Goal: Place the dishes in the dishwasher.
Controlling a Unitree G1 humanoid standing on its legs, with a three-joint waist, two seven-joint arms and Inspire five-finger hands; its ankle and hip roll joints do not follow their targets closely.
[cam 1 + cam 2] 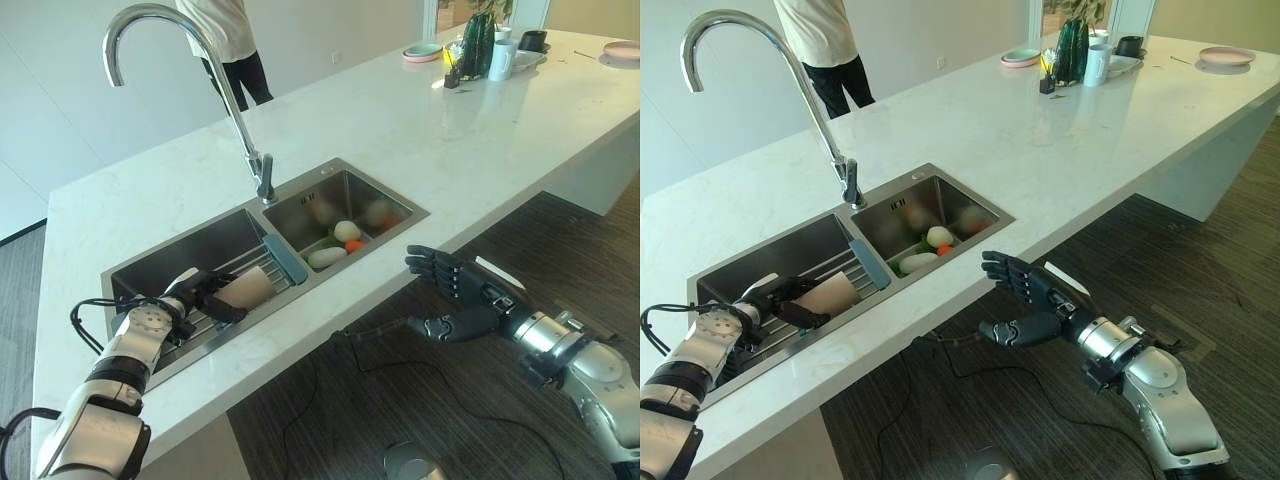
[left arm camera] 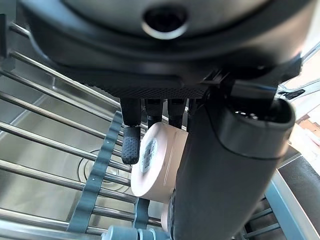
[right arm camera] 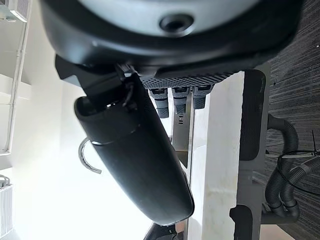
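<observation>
L hand [image 1: 205,295] is closed round the cup [image 1: 248,288], which lies on its side on the drying rack [image 1: 215,325] in the sink's [image 1: 340,185] left basin, long axis along the rack toward the divider; R hand [image 1: 455,285] hangs open w/ nothing in it off the counter [image 1: 420,130] edge, well apart; so L arm is nearer; more dishes sit at the far end.

No legible text anywhere. The cup [image 2: 152,165] just past the left hand [image 2: 131,145] fingertips has a round base label, w/ print probably too blurred to read.
</observation>
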